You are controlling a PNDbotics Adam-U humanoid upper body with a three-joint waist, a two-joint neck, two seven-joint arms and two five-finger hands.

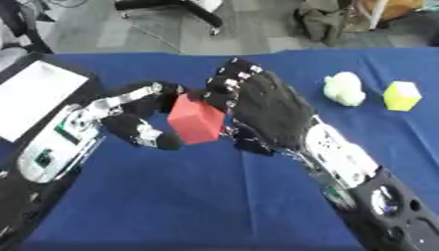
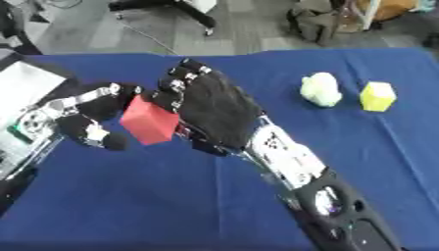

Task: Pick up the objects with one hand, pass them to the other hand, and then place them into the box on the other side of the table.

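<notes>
**Red block held in the right hand at mid-frame**

Nearest, the right arm rose from the lower right corner over the blue cloth-covered table [image 1: 197,196]. At the centre of the frame, the right hand [image 1: 266,105] showed its black back, fingers curled against the right side of the red rectangular block [image 1: 197,120]. The left hand [image 1: 141,120], entering from the left edge, held its fingers and thumb open at the block's left side, while only the right hand gripped it above the table. Farther back, at the upper right, a pale yellow-green lumpy object [image 1: 345,89] and a yellow faceted block [image 1: 401,95] lay near each other on the cloth. At the upper left sat a white-bottomed box [image 1: 34,95].
</notes>
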